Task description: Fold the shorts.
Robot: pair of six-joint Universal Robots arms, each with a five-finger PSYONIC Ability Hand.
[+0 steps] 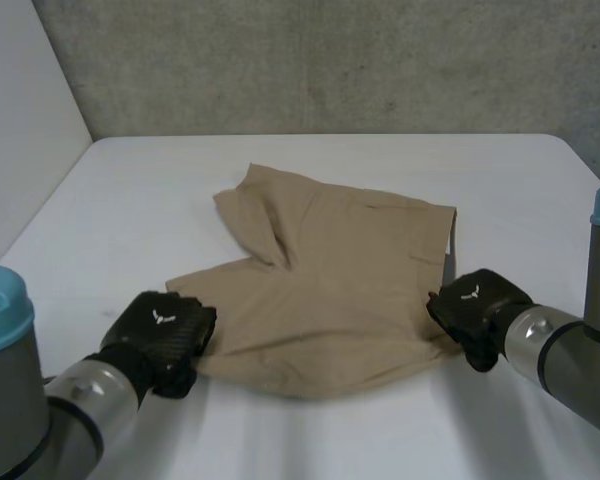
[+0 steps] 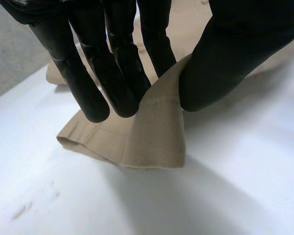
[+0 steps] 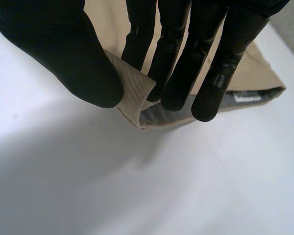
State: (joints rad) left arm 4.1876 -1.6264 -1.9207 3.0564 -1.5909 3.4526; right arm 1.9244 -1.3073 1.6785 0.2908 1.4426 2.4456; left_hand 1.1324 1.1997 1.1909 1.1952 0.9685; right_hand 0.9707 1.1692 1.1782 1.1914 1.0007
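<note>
The tan shorts [image 1: 330, 290] lie spread on the white table [image 1: 130, 200]. The left hand [image 1: 160, 332] pinches one near corner between thumb and fingers. The right hand [image 1: 477, 305] pinches the other (grey lining [image 3: 154, 116] shows at its fingertips).

Tan shorts [image 1: 330, 290] of matt woven twill cloth on a smooth white table [image 1: 130, 200].

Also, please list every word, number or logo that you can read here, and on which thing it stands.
No text is readable.
White emblem, no letters: back of the left hand and the right hand.
White label inside the shorts waistband: print too blurred to read.
</note>
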